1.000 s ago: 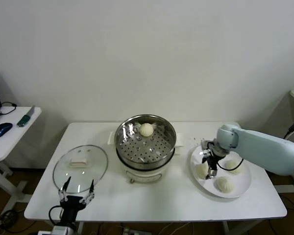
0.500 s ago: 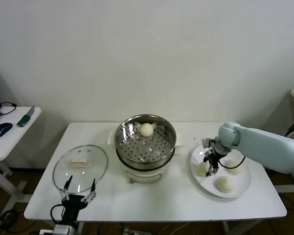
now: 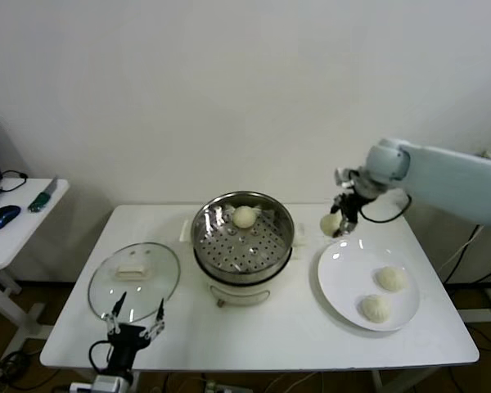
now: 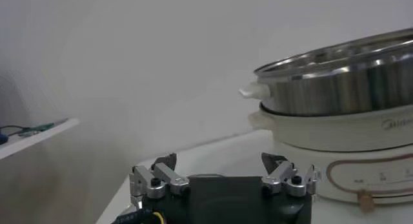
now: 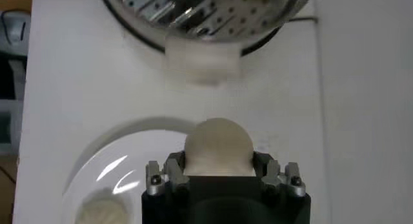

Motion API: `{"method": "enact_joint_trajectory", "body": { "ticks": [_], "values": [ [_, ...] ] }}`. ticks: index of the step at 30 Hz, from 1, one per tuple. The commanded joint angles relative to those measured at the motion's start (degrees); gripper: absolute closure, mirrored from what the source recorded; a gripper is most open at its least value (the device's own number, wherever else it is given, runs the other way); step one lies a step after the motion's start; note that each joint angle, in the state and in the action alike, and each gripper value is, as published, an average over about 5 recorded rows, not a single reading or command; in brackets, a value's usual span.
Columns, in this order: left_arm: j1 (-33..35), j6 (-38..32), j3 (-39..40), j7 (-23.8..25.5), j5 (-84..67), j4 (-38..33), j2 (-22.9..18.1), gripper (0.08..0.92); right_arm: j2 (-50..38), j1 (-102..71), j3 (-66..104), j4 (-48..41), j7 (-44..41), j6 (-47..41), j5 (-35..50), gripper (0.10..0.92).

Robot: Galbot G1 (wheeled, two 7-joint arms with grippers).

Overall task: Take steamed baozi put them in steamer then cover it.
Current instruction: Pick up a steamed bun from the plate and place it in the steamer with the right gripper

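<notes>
Glass lid (image 3: pixel 134 281) is lying at lower left on the bench (image 3: pixel 262 340), the left claw (image 3: pixel 134 322) idling wide open just below it. Centre — the steamer (image 3: pixel 243 233) is holding one baozi (image 3: pixel 244 217). Right claw (image 3: pixel 344 219) is gripping another bun (image 3: pixel 331 224) above the plate's (image 3: pixel 344 278) upper-left rim — two buns (image 3: pixel 391 278) are sitting on it.

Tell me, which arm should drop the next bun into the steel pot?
The right. Its gripper already holds a baozi lifted off the plate, beside the steamer. The left gripper waits open near the table's front edge, by the glass lid.
</notes>
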Motion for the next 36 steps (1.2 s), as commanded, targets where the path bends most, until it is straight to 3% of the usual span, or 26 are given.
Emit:
{"method": "enact_joint_trajectory", "body": {
  "ticks": [1, 17, 36],
  "values": [
    [0.0, 0.4, 0.7, 0.0, -0.4, -0.9, 0.3, 0.177, 11.1, 13.1, -5.6, -1.2, 0.5, -0.7, 13.5, 0.347],
    [1.3, 0.3, -0.1, 0.0, -1.4, -2.8, 2.0, 0.177, 32.7, -1.5, 0.5, -12.3, 4.4, -3.5, 14.4, 0.347],
    [1.4, -0.3, -0.9, 0.0, -2.7, -1.2, 2.5, 0.177, 36.9, -10.8, -0.7, -16.3, 4.5, -4.2, 11.1, 0.347]
  ]
}}
